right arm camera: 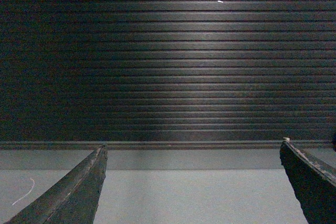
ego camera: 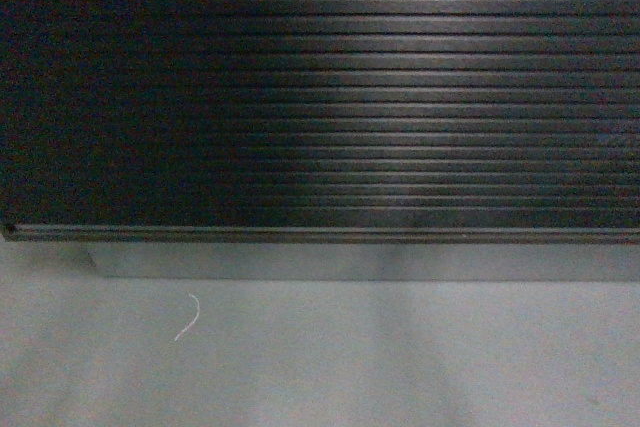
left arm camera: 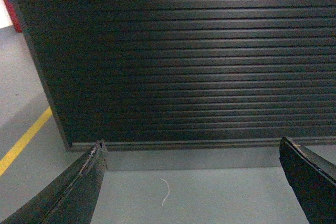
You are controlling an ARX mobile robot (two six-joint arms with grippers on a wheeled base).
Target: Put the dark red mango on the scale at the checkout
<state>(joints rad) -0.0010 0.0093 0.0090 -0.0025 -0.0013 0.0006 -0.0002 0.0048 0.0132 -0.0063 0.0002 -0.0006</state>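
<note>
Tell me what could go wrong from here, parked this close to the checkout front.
1. Neither mango nor scale shows in any view, so a reach now would be blind.
2. The checkout fills the head view; raising either arm could scrape it.
3. Both the left hand and right hand are open and empty.

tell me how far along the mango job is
Little looks done: the robot faces the checkout's ribbed front panel. Nothing is in hand; the left gripper and right gripper are both open and empty. No mango or scale is in view, so finding, grasping and placing all remain.
</note>
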